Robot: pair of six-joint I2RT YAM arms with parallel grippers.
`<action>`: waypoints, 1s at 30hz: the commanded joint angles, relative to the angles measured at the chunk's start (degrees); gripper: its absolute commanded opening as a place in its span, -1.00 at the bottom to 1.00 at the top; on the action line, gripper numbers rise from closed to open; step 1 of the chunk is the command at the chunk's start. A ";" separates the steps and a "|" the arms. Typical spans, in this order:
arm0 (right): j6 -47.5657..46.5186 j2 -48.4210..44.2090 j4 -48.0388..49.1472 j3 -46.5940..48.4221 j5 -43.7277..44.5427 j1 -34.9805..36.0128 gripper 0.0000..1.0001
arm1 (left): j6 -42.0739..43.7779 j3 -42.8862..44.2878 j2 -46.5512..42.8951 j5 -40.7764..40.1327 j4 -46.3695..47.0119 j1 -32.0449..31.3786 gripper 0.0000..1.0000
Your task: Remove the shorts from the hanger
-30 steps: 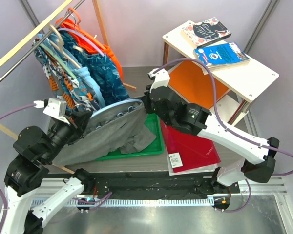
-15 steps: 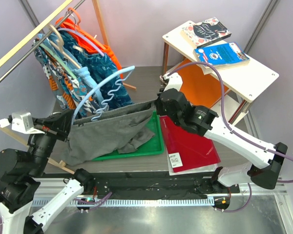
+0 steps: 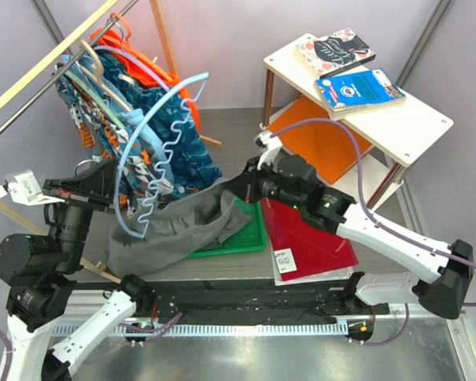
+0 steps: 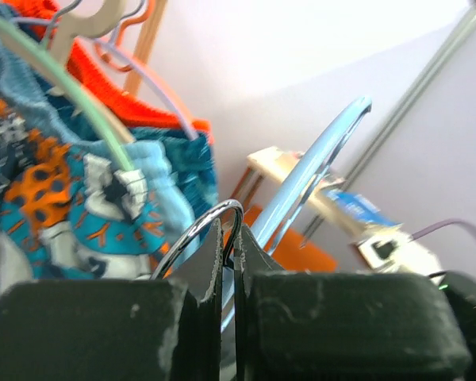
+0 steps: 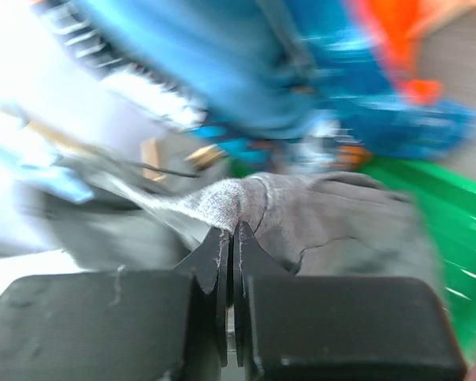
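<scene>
The plain grey shorts (image 3: pixel 174 226) lie crumpled on the table and over the left side of the green tray. My right gripper (image 3: pixel 236 189) is shut on their upper right edge; the right wrist view shows the cloth (image 5: pixel 341 222) pinched at my gripper's tips (image 5: pixel 232 234). My left gripper (image 3: pixel 107 190) is shut on the metal hook (image 4: pixel 194 230) of a light-blue hanger (image 3: pixel 163 131), also in the left wrist view (image 4: pixel 317 159). The hanger is raised and tilted, its lower end close above the grey cloth. The floral shorts (image 3: pixel 178 151) hang on the rack behind.
A clothes rail (image 3: pixel 55 55) with several hangers and garments stands at the back left. A green tray (image 3: pixel 250 230) and a red folder (image 3: pixel 309 234) lie mid-table. A white side table (image 3: pixel 397 127) with books stands at the right.
The left gripper lifted the blue hanger up and tilted it. The grey shorts came off its bar and slumped onto the table and tray. The right gripper moved down and left with the cloth.
</scene>
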 commanded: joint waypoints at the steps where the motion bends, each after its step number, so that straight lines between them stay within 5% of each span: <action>1: 2.29 4.94 13.73 4.39 -11.75 4.15 -0.98 | -7.57 -1.10 2.67 4.53 17.76 0.35 -0.99; 6: 5.63 7.52 15.40 7.39 -5.43 5.74 -0.98 | -8.82 0.13 3.65 6.74 18.67 0.26 -1.00; 17: -0.34 7.08 3.01 24.53 2.14 2.05 -0.98 | 3.39 9.35 -4.08 -2.47 1.27 0.35 -1.00; 30: -3.07 21.57 -2.62 57.03 1.88 -0.15 -0.98 | 4.98 8.30 -6.81 -5.74 -3.83 0.35 -0.99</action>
